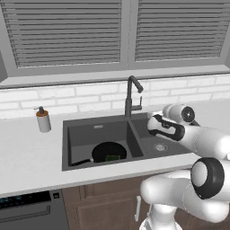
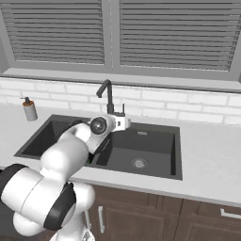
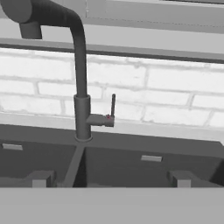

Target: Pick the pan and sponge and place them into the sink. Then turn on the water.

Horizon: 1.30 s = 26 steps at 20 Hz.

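One round, shallow black pan (image 1: 109, 152) lies in the left basin of the matte dark grey double sink (image 1: 98, 127), one small green sponge (image 1: 112, 157) on it. The hand (image 3: 111, 178), fingers apart and empty, faces the gooseneck faucet (image 3: 81, 87) at 12 o'clock.

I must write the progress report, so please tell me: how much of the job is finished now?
Done: the pan lies in the sink's left basin with the sponge on it. In hand: the open, empty pincer faces the faucet and its small lever. Left: turning on the water; no stream falls from the spout.
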Available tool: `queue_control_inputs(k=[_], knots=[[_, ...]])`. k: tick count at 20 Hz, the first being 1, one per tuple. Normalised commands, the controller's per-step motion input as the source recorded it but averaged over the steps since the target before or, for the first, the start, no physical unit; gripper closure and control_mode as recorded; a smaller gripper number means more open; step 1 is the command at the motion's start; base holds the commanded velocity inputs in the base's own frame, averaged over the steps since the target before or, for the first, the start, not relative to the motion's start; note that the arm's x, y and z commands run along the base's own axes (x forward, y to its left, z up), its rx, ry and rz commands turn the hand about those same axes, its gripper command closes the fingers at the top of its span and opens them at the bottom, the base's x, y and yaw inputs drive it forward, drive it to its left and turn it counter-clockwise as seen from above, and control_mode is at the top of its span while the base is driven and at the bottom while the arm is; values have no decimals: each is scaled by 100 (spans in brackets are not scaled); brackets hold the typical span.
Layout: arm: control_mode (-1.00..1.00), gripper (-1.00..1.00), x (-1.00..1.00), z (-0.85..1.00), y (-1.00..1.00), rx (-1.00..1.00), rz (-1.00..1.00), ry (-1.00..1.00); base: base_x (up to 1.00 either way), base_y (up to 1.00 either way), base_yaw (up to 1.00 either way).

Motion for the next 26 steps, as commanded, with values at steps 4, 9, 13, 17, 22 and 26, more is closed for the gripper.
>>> queue_control_inputs(k=[4,9,13,17,22,26], knots=[[-100,-100,34,-1,-17,0,0,-3,0,0,0],[-100,-100,29,-2,-12,0,0,-1,0,0,0],[-100,-100,21,-3,-8,0,0,-1,0,0,0],[-100,-100,22,-5,-8,0,0,-2,0,0,0],[-100,-100,15,-1,-2,0,0,-1,0,0,0],[-100,-100,21,-3,0,0,0,-3,0,0,0]])
